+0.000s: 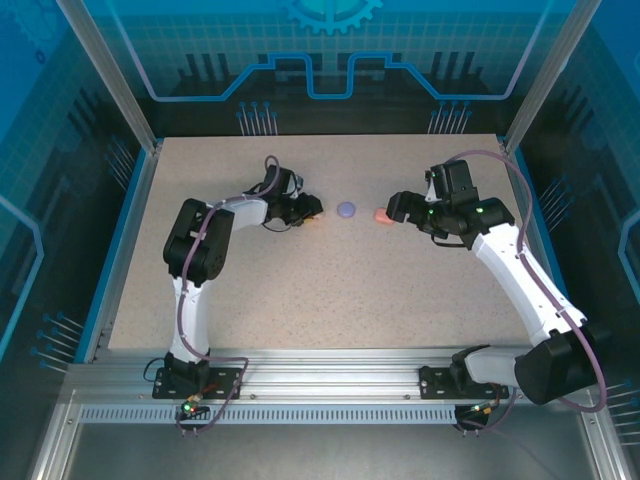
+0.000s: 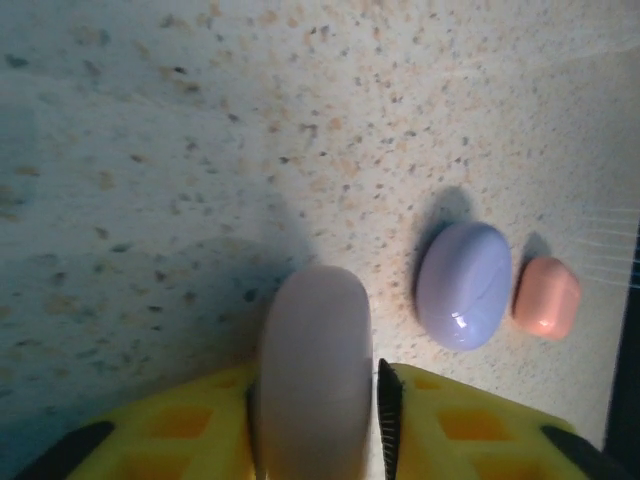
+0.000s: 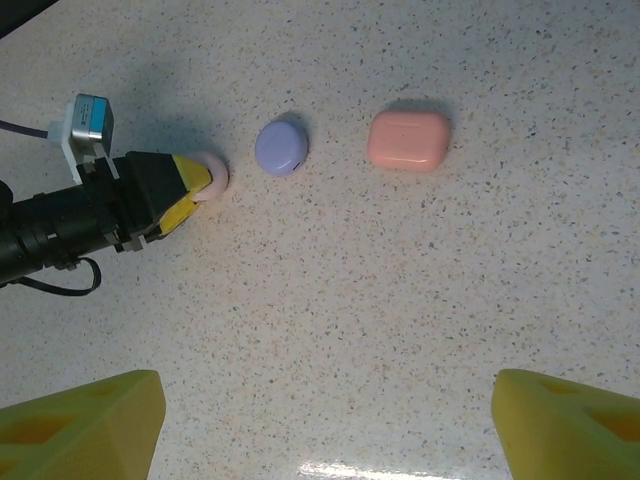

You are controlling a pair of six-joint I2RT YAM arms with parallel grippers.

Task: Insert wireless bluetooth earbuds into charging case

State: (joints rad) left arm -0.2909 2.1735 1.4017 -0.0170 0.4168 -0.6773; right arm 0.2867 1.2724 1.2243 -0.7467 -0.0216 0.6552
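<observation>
A pale pink charging case (image 2: 315,370) lies flat on the table between the yellow fingers of my left gripper (image 2: 318,378). A thin gap shows between the case and the right pad (image 2: 388,400), so the jaws are slightly open around it. To its right lie a closed purple case (image 2: 463,285) and a closed coral case (image 2: 546,297). My right gripper (image 3: 325,400) hangs wide open over bare table, near the coral case (image 1: 380,215) in the top view. The earbuds are out of view.
The three cases form a row across the middle of the speckled table (image 1: 330,290), the purple case (image 1: 347,209) in its centre. My left gripper (image 1: 305,210) reaches in from the left. Blue walls with metal posts surround the table.
</observation>
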